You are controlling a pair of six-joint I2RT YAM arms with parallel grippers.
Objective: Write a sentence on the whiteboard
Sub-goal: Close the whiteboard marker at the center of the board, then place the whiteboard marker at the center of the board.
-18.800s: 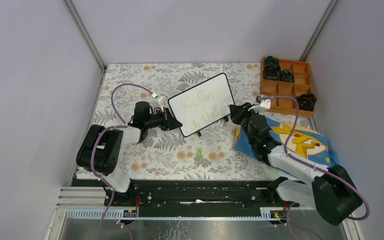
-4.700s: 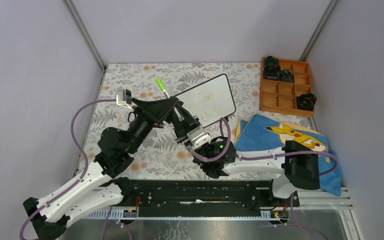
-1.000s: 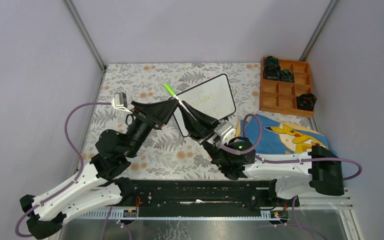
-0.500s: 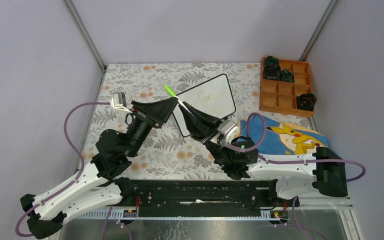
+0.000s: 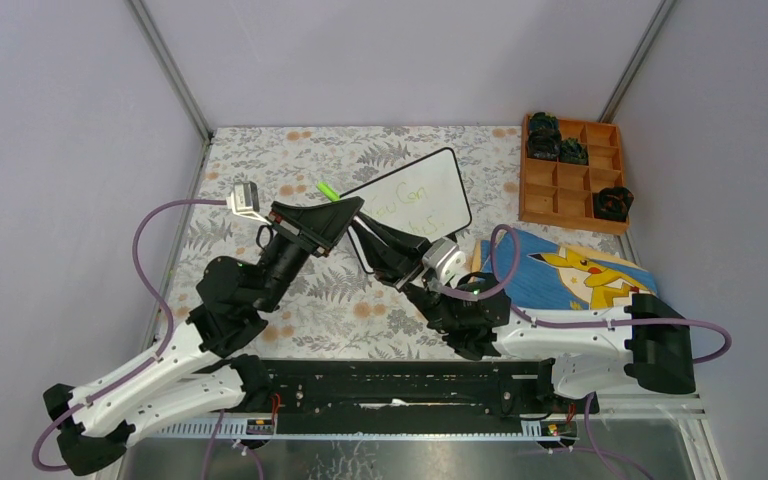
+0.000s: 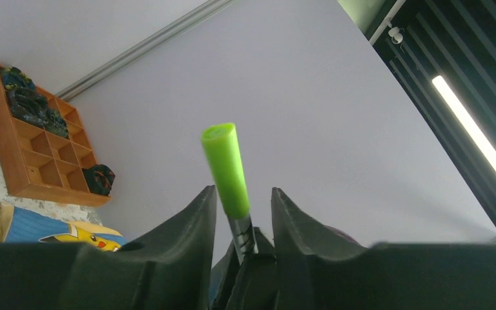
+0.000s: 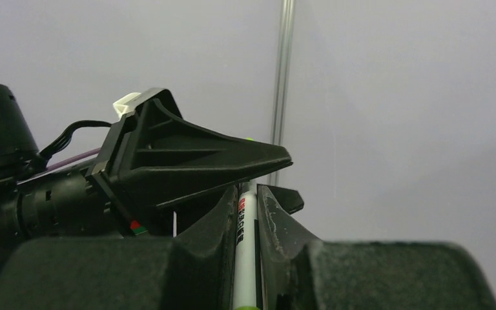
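High above the table, the right gripper points up and away, its fingers pressed onto the white barrel of a green-capped marker, pinching it. The left gripper meets it from the other side. Its fingers are spread to either side of the marker just below the cap, with a gap showing on at least one side. From above, both grippers sit over the floral tablecloth, in front of the near left corner of the whiteboard. The whiteboard lies at an angle near the middle of the cloth, and the faint green sentence is partly hidden. A blue Pikachu picture lies to the right. Beyond it, a wooden compartment tray holds dark objects.
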